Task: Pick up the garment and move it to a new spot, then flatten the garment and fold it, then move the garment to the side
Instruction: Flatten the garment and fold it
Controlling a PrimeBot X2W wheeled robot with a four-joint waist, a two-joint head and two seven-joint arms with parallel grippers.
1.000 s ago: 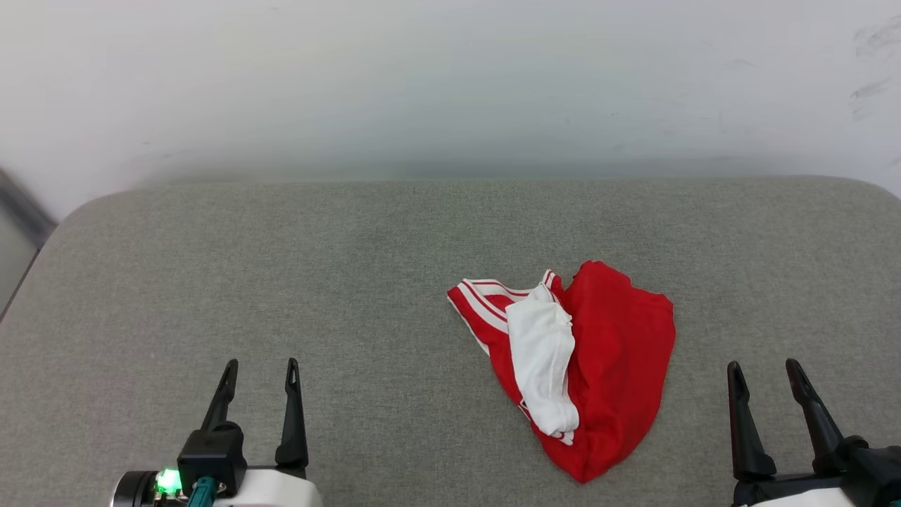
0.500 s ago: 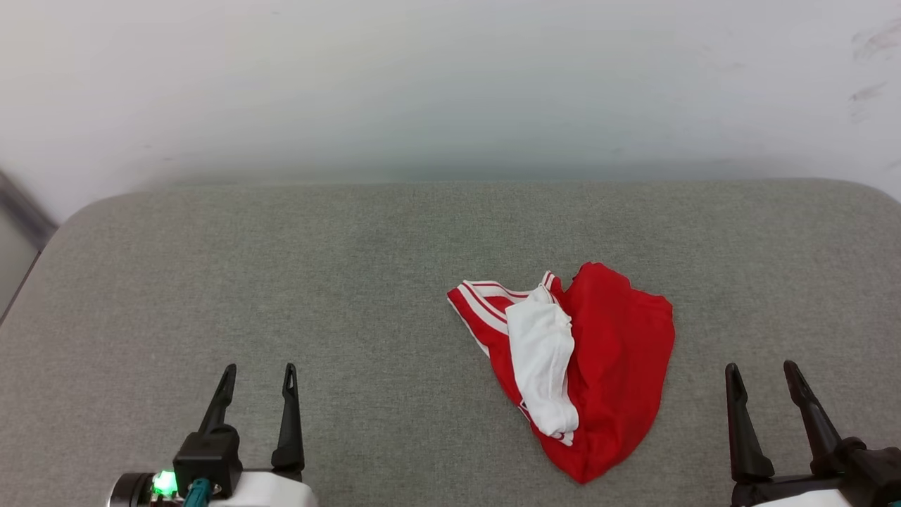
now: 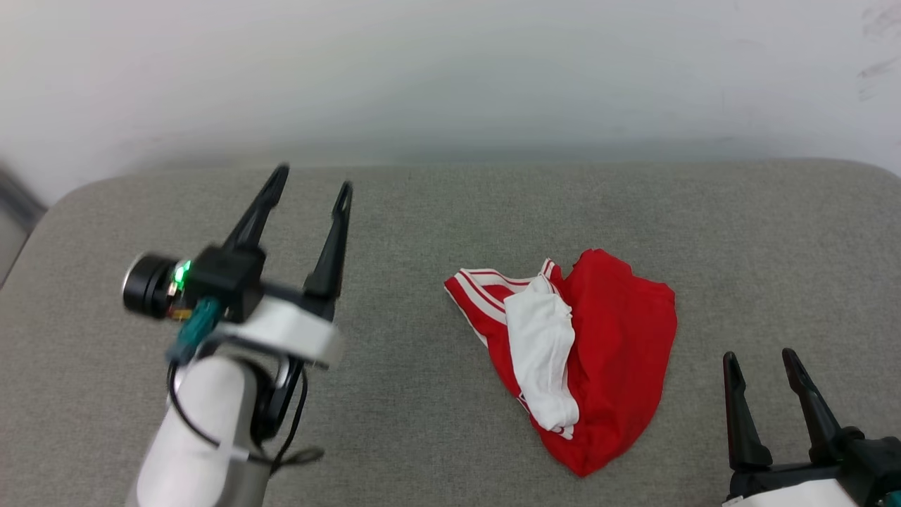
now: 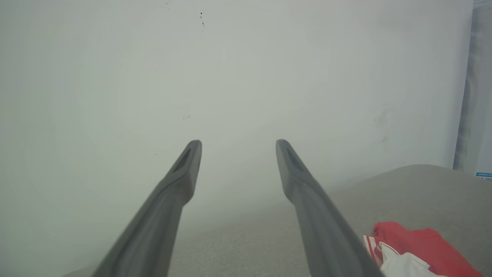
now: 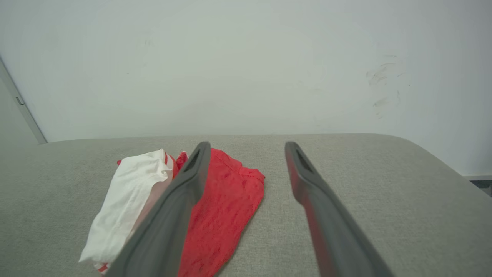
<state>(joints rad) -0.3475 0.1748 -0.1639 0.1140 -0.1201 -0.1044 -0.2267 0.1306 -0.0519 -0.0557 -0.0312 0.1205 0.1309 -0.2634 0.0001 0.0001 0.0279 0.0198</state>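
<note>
Crumpled bright red-and-white jersey shirt (image 3: 598, 352) lies right of centre on the grey fabric pad (image 3: 422, 232), long axis near-far. Your right gripper (image 3: 759, 354), fingers spread and empty, is nearer; left gripper (image 3: 313, 178), also spread, is well apart.

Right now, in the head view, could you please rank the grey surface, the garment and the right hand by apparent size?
1. grey surface
2. garment
3. right hand, smallest, though the frame edge cuts off its base.
</note>
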